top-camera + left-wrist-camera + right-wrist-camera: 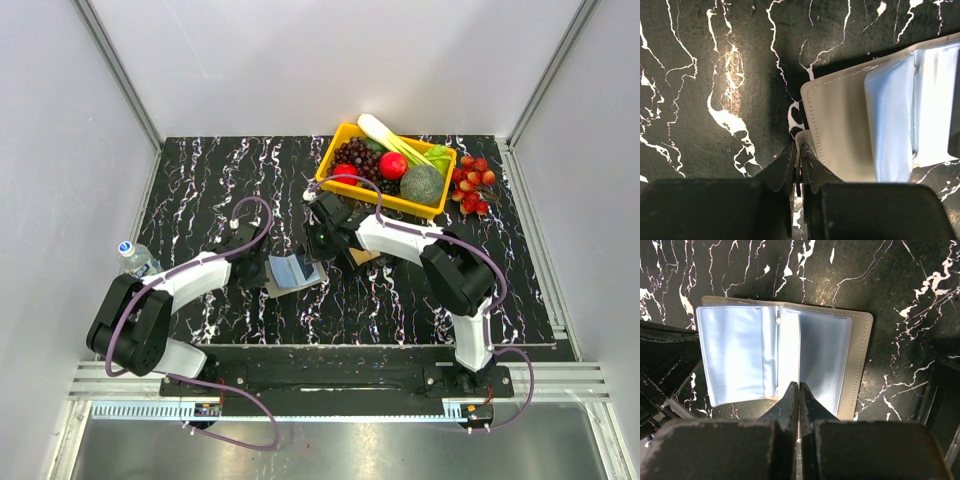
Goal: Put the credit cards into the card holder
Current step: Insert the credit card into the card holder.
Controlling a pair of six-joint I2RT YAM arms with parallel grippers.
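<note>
Card holder [860,355] looks light and floppy, its clear sleeves [735,355] slick. Left gripper [799,150] pinches the stitched cover edge. Right gripper [798,387] is closed, tips holding a card above the sleeves. Hold the cover, not the sleeves.

The left arm [195,278] and right arm [395,238] share white links, black joints, looping purple cables [252,199] and black tapered fingers [782,170].

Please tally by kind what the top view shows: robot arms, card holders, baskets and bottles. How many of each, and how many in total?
robot arms: 2, the left arm and the right arm
card holder: 1
yellow basket: 1
water bottle: 1
total: 5
</note>
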